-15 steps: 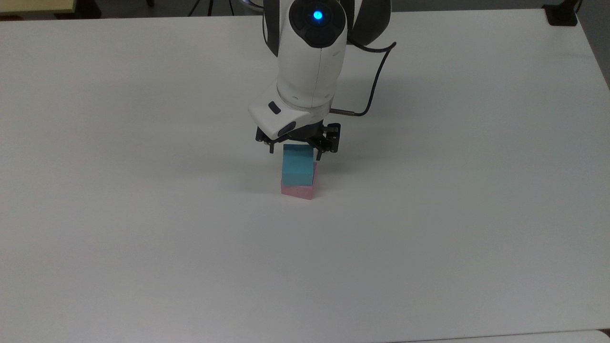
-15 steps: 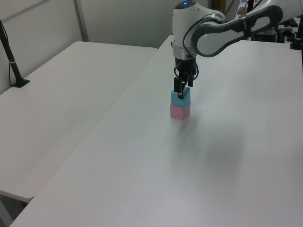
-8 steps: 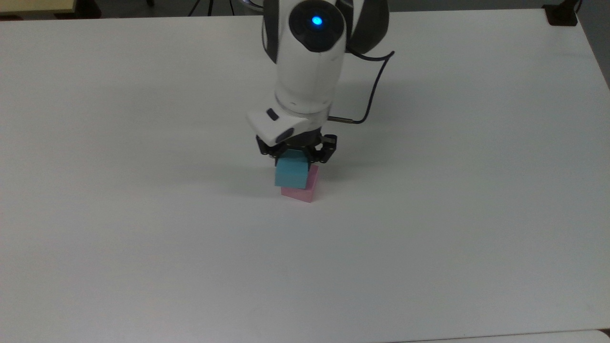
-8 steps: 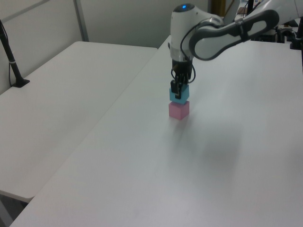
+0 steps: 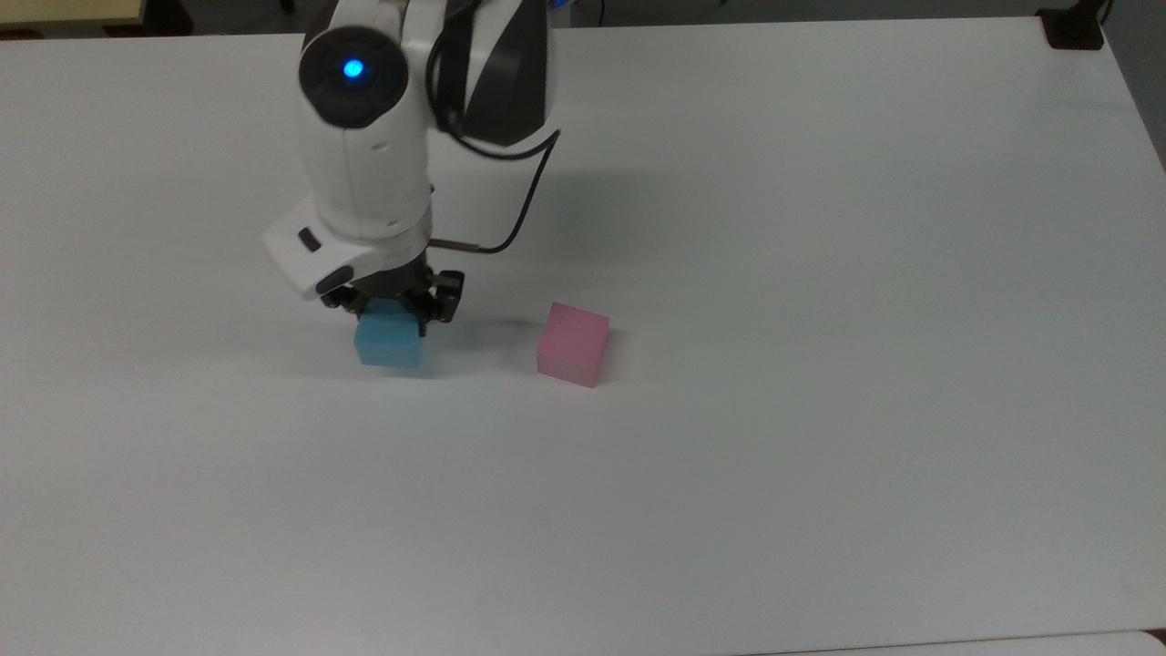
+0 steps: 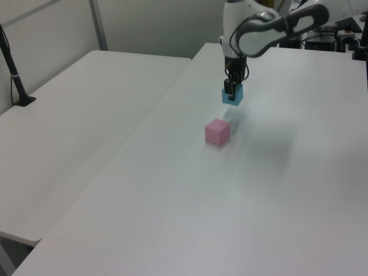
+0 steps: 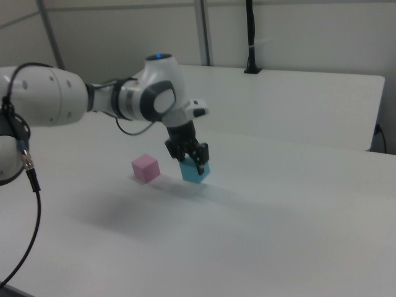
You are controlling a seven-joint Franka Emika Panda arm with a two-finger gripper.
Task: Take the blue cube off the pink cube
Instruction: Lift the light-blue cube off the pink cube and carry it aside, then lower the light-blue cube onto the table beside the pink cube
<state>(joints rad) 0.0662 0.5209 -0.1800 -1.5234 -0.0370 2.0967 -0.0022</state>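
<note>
The pink cube (image 5: 572, 344) stands alone on the white table, its top bare; it also shows as the pink cube (image 6: 217, 131) and the pink cube (image 7: 146, 167). My gripper (image 5: 393, 312) is shut on the blue cube (image 5: 392, 339), well off to the top view's left of the pink one. In the left view the blue cube (image 6: 233, 96) hangs in my gripper (image 6: 230, 91) a little above the table, beyond the pink cube. From the right view, the blue cube (image 7: 195, 171) sits tilted in my gripper (image 7: 192, 158), just over the surface.
The white table (image 5: 820, 364) stretches wide on all sides of both cubes. A second white table (image 6: 75, 115) adjoins it at the left view's left. A black post (image 6: 14, 72) stands at that table's far edge, and a dark clamp (image 5: 1073, 27) sits at the top view's upper right corner.
My gripper lifted the blue cube off the pink cube and carried it to the top view's left, then lower toward the table. The pink cube stayed put.
</note>
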